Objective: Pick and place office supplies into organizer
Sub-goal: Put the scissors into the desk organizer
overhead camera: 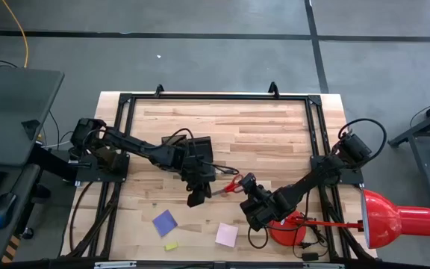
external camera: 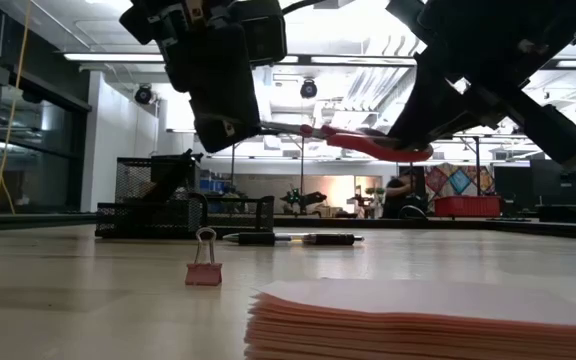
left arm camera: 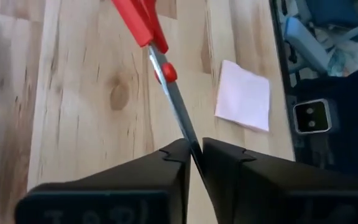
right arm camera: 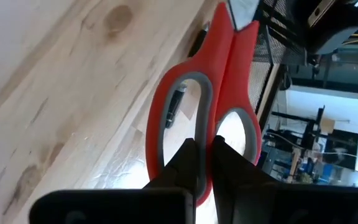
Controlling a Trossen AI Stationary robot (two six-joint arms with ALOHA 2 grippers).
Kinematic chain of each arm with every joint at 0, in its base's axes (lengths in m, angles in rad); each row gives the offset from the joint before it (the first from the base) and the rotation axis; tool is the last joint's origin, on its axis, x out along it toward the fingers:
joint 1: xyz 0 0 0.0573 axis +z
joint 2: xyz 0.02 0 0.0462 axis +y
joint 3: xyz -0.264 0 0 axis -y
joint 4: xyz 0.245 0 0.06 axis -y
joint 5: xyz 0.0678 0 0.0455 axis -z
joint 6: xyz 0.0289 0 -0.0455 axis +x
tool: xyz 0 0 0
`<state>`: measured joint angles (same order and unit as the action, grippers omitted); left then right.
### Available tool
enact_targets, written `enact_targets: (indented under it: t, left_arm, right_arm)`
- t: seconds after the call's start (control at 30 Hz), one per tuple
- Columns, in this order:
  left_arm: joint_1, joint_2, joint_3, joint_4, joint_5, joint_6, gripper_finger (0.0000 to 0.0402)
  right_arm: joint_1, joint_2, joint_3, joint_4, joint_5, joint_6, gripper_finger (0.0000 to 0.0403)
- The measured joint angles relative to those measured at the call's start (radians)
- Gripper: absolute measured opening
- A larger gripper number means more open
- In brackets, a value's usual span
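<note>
The red-handled scissors (overhead camera: pixel 231 185) hang in the air between my two grippers, closed and about level (external camera: pixel 368 140). My left gripper (left arm camera: pixel 196 155) is shut on the blade end and my right gripper (right arm camera: pixel 207 155) is shut on the handle end. The black mesh organizer (external camera: pixel 183 205) stands on the table behind, partly under my left arm (overhead camera: pixel 204 146). Dark pens (external camera: pixel 298 238) lie on the table beside it. The blue-purple pad (overhead camera: pixel 165 222), the yellow piece (overhead camera: pixel 171 246) and the pink pad (overhead camera: pixel 226 235) lie flat near the front edge. My left gripper pinches the scissors' closed steel blades (left arm camera: pixel 188 134) between its two fingers, near the tip and well past the red pivot screw. The scissors reach away from the fingers toward my right gripper, clear of the table. My right gripper pinches the red middle strip (right arm camera: pixel 207 134) where the two handle loops meet. One fingertip stands inside each loop. The scissors are lifted clear of the table, their blades pointing away toward my left gripper.
A small pink binder clip (external camera: pixel 204 262) stands on the table in front of the organizer. The red lamp's round base (overhead camera: pixel 286 228) and cable sit close beside my right arm, and its head (overhead camera: pixel 394 217) hangs off the table's right edge. Bare wood shows at the table's far side.
</note>
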<state>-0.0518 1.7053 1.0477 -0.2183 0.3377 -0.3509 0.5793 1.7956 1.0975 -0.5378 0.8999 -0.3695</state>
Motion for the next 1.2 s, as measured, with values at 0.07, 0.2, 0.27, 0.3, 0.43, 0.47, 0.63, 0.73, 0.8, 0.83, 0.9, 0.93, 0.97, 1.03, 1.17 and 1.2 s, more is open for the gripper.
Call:
enact_targets:
  t: [0.07, 0.2, 0.27, 0.3, 0.43, 0.47, 0.63, 0.73, 0.8, 0.83, 0.9, 0.93, 0.97, 1.03, 1.17, 1.2]
  left_arm:
    - [-0.001, 0.004, 0.0, -0.013, -0.014, 0.014, 0.0044]
    - [-0.001, 0.03, 0.001, -0.003, -0.013, 0.014, 0.0054]
    - [-0.001, 0.042, 0.003, 0.021, -0.014, 0.012, 0.0044]
    - [-0.001, 0.049, 0.002, 0.019, -0.018, 0.005, 0.0036]
    - [0.001, 0.049, 0.0, 0.004, -0.026, -0.001, 0.0009]
    - [0.001, 0.05, 0.0, 0.003, -0.035, 0.004, 0.0011]
    - [-0.001, 0.05, -0.001, -0.006, -0.129, 0.028, 0.0004]
    - [-0.001, 0.05, -0.009, 0.002, -0.177, 0.047, 0.0002]
    - [-0.002, 0.05, -0.011, 0.005, -0.21, 0.043, 0.0001]
    - [-0.006, 0.049, -0.011, 0.001, -0.217, 0.047, 0.0001]
    - [-0.011, 0.049, -0.011, 0.008, -0.233, 0.059, 0.0]
    - [-0.019, 0.048, -0.011, 0.019, -0.237, 0.059, 0.0]
    - [-0.024, 0.049, -0.012, 0.03, -0.246, 0.06, 0.0]
    - [-0.041, 0.049, -0.013, 0.044, -0.272, 0.065, 0.0]
    - [-0.06, 0.049, -0.013, 0.04, -0.339, 0.082, 0.0]
    - [-0.066, 0.048, -0.013, 0.036, -0.358, 0.085, 0.0]
  right_arm:
    - [-0.003, 0.002, 0.0, 0.008, -0.006, -0.007, 0.0004]
    - [-0.005, 0.002, -0.001, 0.027, -0.005, -0.022, 0.0004]
    - [-0.007, 0.002, -0.001, 0.015, 0.016, -0.032, 0.0005]
    - [-0.007, 0.002, -0.001, 0.015, 0.013, -0.039, 0.0005]
    - [-0.007, 0.002, -0.001, 0.02, -0.014, -0.031, 0.0005]
    - [-0.008, 0.002, -0.001, 0.02, -0.02, -0.028, 0.0008]
    - [-0.001, 0.0, -0.001, -0.009, 0.027, -0.021, 0.0033]
    - [0.004, -0.001, 0.002, -0.046, 0.035, -0.015, 0.0057]
    - [0.011, -0.001, 0.002, -0.066, 0.077, 0.026, 0.0072]
    - [0.015, -0.001, 0.002, -0.067, 0.109, 0.051, 0.008]
    - [0.024, -0.008, 0.002, -0.07, 0.151, 0.085, 0.0093]
    - [0.026, -0.013, 0.002, -0.071, 0.147, 0.085, 0.0099]
    - [0.028, -0.018, 0.002, -0.071, 0.137, 0.081, 0.0104]
    - [0.034, -0.019, 0.002, -0.074, 0.141, 0.083, 0.0112]
    - [0.044, -0.018, 0.002, -0.074, 0.188, 0.083, 0.0121]
    - [0.045, -0.019, 0.002, -0.072, 0.193, 0.082, 0.0123]
